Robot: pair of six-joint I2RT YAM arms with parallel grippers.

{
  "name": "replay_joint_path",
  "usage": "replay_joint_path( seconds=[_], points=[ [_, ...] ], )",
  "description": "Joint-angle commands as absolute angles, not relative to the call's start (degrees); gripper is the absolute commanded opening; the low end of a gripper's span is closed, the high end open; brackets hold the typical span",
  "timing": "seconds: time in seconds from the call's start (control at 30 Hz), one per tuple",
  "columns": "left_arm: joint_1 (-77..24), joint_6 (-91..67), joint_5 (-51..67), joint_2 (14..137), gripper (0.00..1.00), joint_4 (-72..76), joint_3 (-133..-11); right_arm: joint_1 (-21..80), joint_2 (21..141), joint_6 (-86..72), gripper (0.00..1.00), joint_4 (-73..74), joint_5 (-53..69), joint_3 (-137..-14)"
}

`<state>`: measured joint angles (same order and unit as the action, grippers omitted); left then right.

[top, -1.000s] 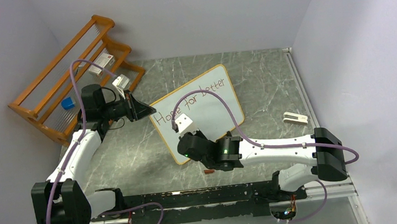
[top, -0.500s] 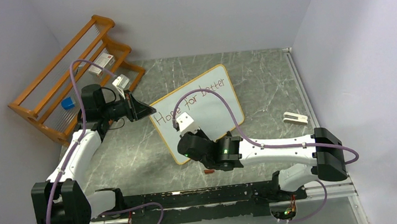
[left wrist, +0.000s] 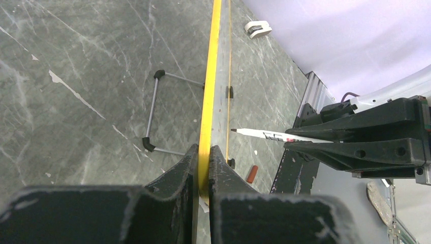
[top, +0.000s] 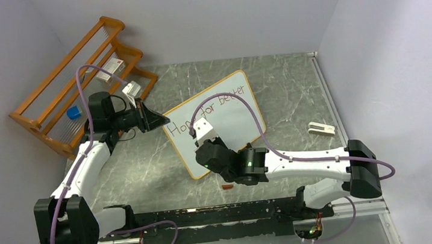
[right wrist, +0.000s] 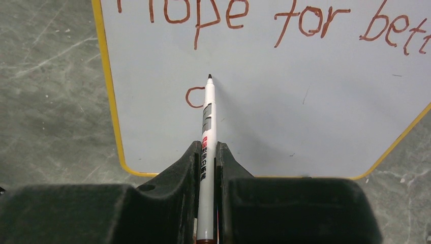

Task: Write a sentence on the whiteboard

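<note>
The whiteboard [top: 235, 123] stands tilted at mid-table on its wire foot. My left gripper [top: 151, 118] is shut on its left edge; in the left wrist view the yellow rim [left wrist: 211, 76] is pinched between the fingers of that gripper [left wrist: 203, 150]. My right gripper [right wrist: 206, 147] is shut on a white marker [right wrist: 207, 117]. The marker's tip is at the board, just above a small curved stroke [right wrist: 193, 96]. The sentence [right wrist: 228, 12] reads "Hope for better" in reddish-brown along the top row. From above, the right gripper [top: 193, 133] sits over the board's lower left part.
A wooden rack [top: 76, 82] with a blue block [top: 74, 112] and small boxes stands at the back left. A white eraser [top: 322, 128] lies at the right. The marker's red cap [top: 227, 187] lies by the board's near corner. The board's wire stand [left wrist: 152, 112] sticks out behind it.
My right gripper has moved up the board with the marker, from below the first row toward it. The left arm and the board have stayed put.
</note>
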<state>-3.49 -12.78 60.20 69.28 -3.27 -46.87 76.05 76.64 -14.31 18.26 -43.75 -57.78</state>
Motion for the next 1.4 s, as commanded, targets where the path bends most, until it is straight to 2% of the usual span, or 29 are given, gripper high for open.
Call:
replay_joint_path(
  seconds=[0.0,0.5,1.37],
  points=[
    [-4.48,-8.86,55.28,70.93,0.05,-8.34,-45.09,75.01,76.29,-12.32,0.0,15.35,-45.15,-59.78],
    [-4.48,-8.9,55.44,71.08,0.05,-8.28,-45.18,73.0,78.53,-10.44,0.0,13.78,-42.1,-61.68],
    [-4.48,-8.91,55.29,71.1,0.05,-8.23,-45.13,72.73,78.74,-15.59,0.0,20.93,-39.45,-59.59]
  ],
)
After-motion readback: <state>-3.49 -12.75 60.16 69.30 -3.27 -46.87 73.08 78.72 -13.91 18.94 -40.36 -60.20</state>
